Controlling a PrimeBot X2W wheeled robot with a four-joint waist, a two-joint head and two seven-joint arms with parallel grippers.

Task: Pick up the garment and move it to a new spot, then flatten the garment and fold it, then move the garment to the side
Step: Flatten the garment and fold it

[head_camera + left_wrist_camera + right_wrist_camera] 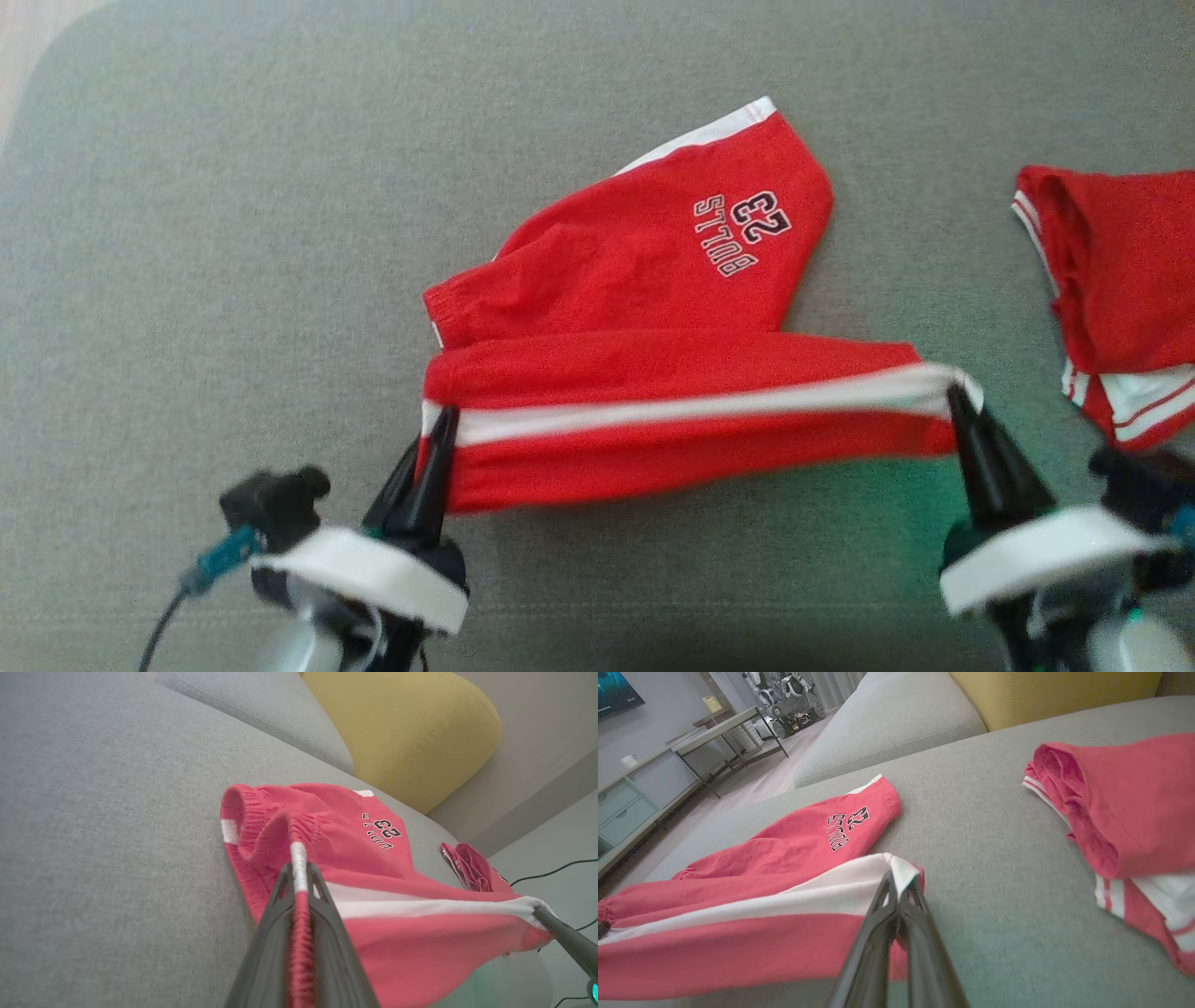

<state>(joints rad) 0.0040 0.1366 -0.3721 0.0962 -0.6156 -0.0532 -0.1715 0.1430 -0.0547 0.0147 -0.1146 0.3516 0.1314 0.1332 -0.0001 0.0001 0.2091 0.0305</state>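
The garment (653, 280) is a pair of red shorts with a white side stripe and black "BULLS 23" print, lying on a grey sofa cushion (233, 233). Its near edge is lifted and stretched taut between both grippers. My left gripper (446, 420) is shut on the elastic waistband end (299, 858). My right gripper (957, 397) is shut on the white-striped hem corner (896, 870). The far leg with the print (847, 830) rests flat on the cushion.
A second red and white garment (1111, 280) lies bunched at the right of the cushion (1125, 812). A yellow cushion (411, 728) stands behind. Beyond the sofa's left end are the floor, a low table (719, 723) and cabinets.
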